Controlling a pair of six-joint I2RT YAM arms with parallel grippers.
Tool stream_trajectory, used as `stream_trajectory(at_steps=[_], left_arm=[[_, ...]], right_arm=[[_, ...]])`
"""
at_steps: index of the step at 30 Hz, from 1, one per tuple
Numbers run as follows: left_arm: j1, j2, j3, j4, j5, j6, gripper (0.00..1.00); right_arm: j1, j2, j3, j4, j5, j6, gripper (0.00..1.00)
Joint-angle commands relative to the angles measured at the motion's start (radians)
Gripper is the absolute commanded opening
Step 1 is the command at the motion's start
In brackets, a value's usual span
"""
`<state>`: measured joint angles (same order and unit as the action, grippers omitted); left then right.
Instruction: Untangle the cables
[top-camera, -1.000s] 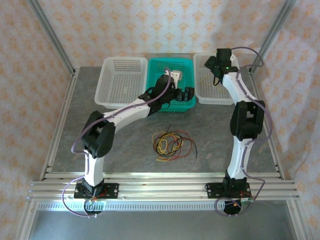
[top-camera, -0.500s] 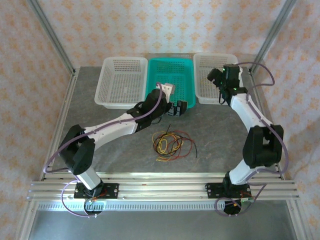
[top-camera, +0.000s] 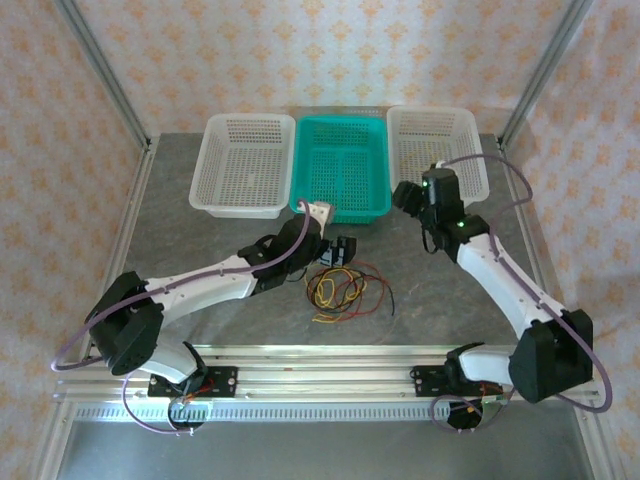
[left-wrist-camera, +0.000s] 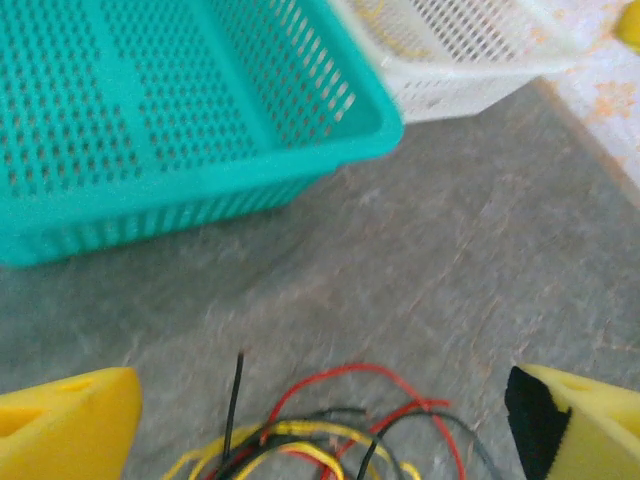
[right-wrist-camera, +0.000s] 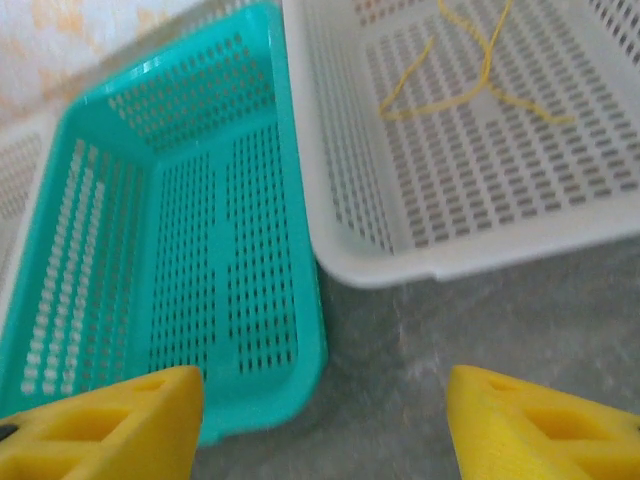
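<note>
The cables (top-camera: 345, 288) are lying on the table (top-camera: 450, 290) near its middle, just in front of the teal basket (top-camera: 340, 120). They're thin, bendy wires in red, yellow & black, curling into loose overlapping loops, w/ one black end sticking out straight toward the baskets. The table top is looking grey, matte & faintly mottled, like stone.

The left gripper (top-camera: 340, 250) is hovering over the far edge of the bundle, jaws standing wide apart & gripping nothing. In the left wrist view this gripper (left-wrist-camera: 322, 415) is showing two chunky yellow foam-like pads (left-wrist-camera: 60, 425), the right one w/ a black inner face. The cables (left-wrist-camera: 330, 445) are sitting btwn & below the pads. Can't tell if anything is touching.

The right gripper (top-camera: 405, 195) is hanging above bare table by the front corners of the teal basket & the right-hand white basket (top-camera: 465, 140), well apart from the cables. In the right wrist view its jaws (right-wrist-camera: 325, 410) are also standing apart w/ nothing btwn the wedge-shaped yellow pads (right-wrist-camera: 540, 425).

All three baskets are looking like rectangular plastic, w/ floors & walls perforated in rows of small slots and smooth, rounded rims. A second white basket (top-camera: 235, 207) is sitting on the teal one's left, side by side. One thin yellow wire (right-wrist-camera: 470, 75) is lying in the right-hand white basket, bending into a loose forked shape.
</note>
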<state>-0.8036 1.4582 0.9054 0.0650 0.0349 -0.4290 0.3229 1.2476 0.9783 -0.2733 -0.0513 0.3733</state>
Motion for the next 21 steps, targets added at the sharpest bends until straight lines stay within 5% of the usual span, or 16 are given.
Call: stream_trajectory(at_steps=[1,21], left_arm=[[-0.003,-0.042,-0.055,-0.072,-0.036,-0.066,0.92],[0.058,-0.129,-0.310,0.025,0.067,-0.226,0.74]], right_arm=[[0.063,-0.053,-0.052,-0.098,0.019,0.060,0.62],[0.480,0.029,-0.130,-0.067,-0.012,0.339,0.57]])
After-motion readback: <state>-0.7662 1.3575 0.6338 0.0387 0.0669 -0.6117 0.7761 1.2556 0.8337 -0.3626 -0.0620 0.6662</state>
